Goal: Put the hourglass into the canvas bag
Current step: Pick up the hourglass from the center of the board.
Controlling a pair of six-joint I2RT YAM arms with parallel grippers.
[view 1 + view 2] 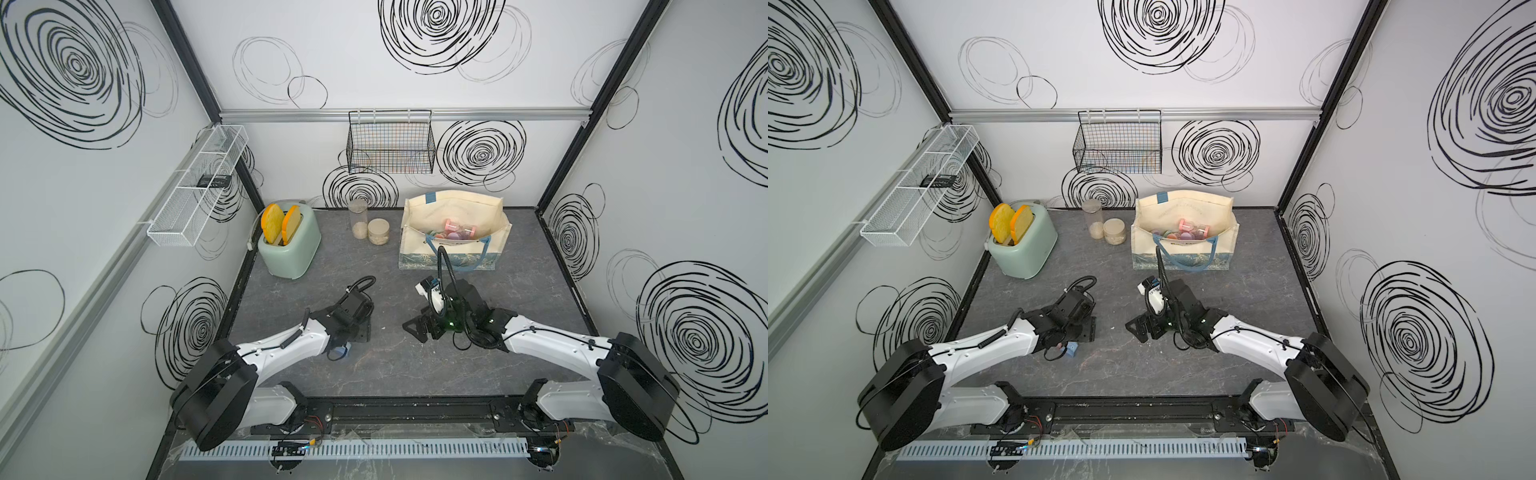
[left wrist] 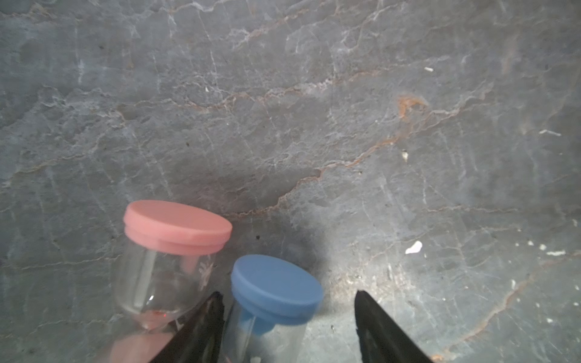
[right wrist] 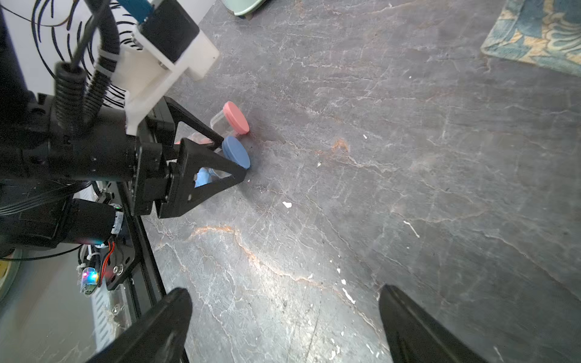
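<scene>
Nearest the robot's base, well in front of the canvas bag [image 1: 415, 245] and off toward its toaster side, the blue-capped hourglass [image 2: 276, 289] rests on the grey stone-patterned table [image 2: 345, 125]. In a top view only a small blue patch of it [image 1: 343, 352] peeks out from under the left arm. The left gripper [image 2: 287, 294] straddles it with its jaws apart: one finger [image 2: 201, 327] slots between this hourglass and a pink-capped hourglass [image 2: 177, 226] just beside it, while the other finger stands clear of the blue cap, so nothing is clamped. A little closer to the bag, almost straight in front of it, the right gripper [image 3: 284, 294] hangs over bare table, jaws spread wide and empty. The bag itself stands upright and open against the back wall, blue handle drooping over its front, with several pink-capped pieces [image 1: 459, 227] lying inside. Just beside the bag stand two clear jars [image 1: 370, 226], and beyond them a mint toaster [image 1: 297, 249] with two slices poking up. Above the jars a black wire basket [image 1: 390, 145] hangs on the wall rail.
</scene>
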